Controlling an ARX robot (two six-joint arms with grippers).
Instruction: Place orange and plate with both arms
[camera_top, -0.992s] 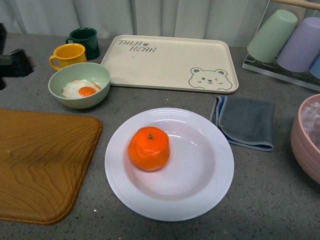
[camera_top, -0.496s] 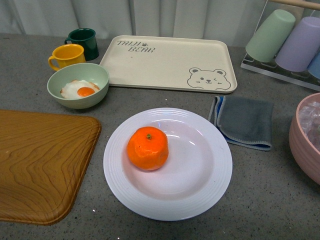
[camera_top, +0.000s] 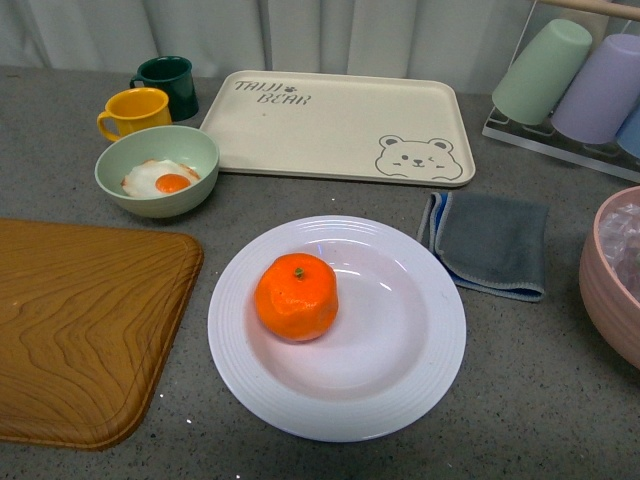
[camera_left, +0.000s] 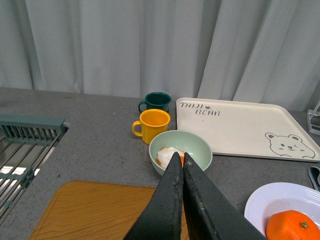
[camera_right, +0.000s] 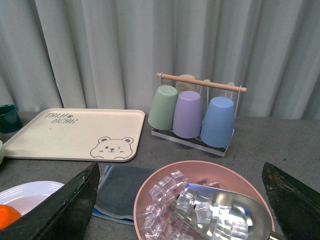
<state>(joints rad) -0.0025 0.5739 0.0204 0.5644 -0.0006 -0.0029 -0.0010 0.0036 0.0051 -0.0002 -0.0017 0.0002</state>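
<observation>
Front view: the bright orange dimpled mandarin (camera_top: 296, 297) sits stem-up in the well of the large round white ridged-rim plate (camera_top: 441, 330), a little left of its centre. The plate rests flat on the grey counter, between the brown wood-grain tray (camera_top: 85, 330) on the left and the folded grey cloth (camera_top: 490, 245) on the right. The pale green bowl holding a fried egg (camera_top: 158, 170) stands farther off to the left, and neither arm shows here. Left wrist view: the left gripper (camera_left: 180, 157) has its black fingers pressed together on nothing and hangs above the near edge of the wooden tray, pointing at the green bowl. The plate and orange lie well apart to its right. Right wrist view: the right gripper (camera_right: 180, 168) has its fingers spread wide and empty over the pink bowl of ice cubes with a metal scoop (camera_right: 200, 205). The plate and orange peek in at the far left. The placing looks done, with fruit and plate together and both arms clear. If the plate must travel further, the next move calls for one gripper steadying the rim so the loose orange does not roll.
</observation>
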